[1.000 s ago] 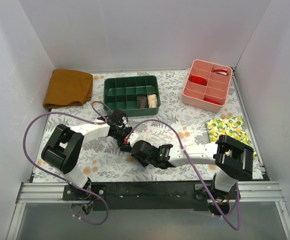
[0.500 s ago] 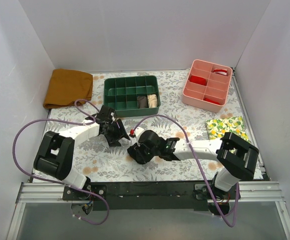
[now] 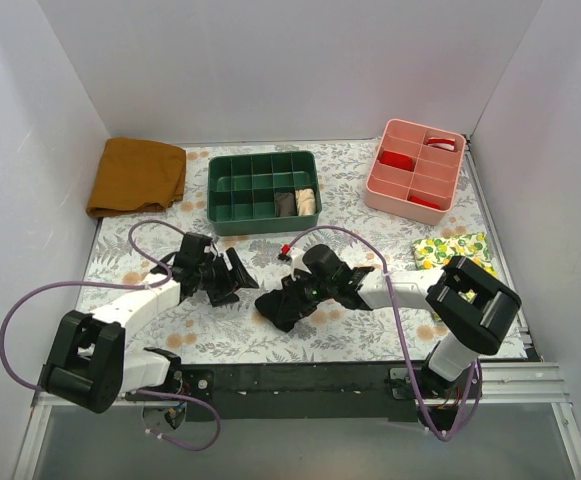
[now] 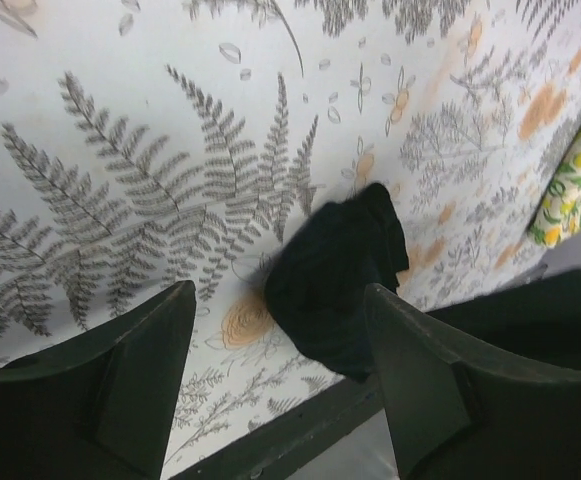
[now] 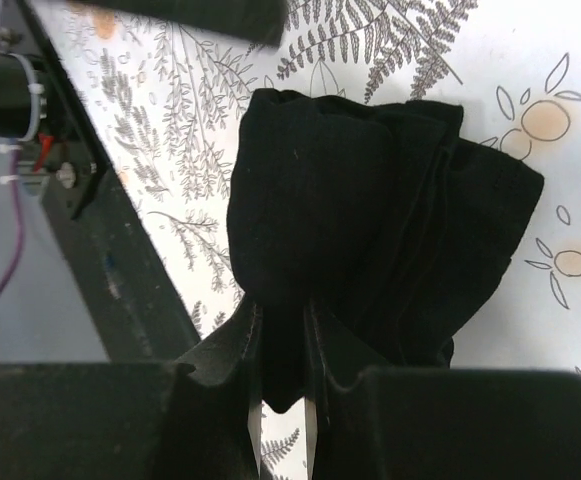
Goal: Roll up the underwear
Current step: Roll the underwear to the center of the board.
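The underwear (image 3: 273, 309) is a bunched black bundle on the floral table near the front edge. My right gripper (image 3: 290, 298) is shut on a fold at its edge. In the right wrist view the fingers (image 5: 253, 330) pinch the black fabric (image 5: 370, 220), gripper (image 5: 281, 312). My left gripper (image 3: 237, 278) is open and empty, just left of the bundle and not touching it. In the left wrist view the bundle (image 4: 335, 280) lies ahead between the spread fingers (image 4: 145, 360), gripper (image 4: 278, 295). No grey label shows.
A green tray (image 3: 260, 157) with two rolled items stands at the back middle and a pink tray (image 3: 422, 127) at the back right. A mustard-brown cloth (image 3: 137, 175) lies back left. A lemon-print cloth (image 3: 455, 255) lies right, also in the left wrist view (image 4: 575, 185).
My left gripper has pulled back to the left, away from the bundle. My right wrist has swung up and to the right while its fingers stay on the bundle.
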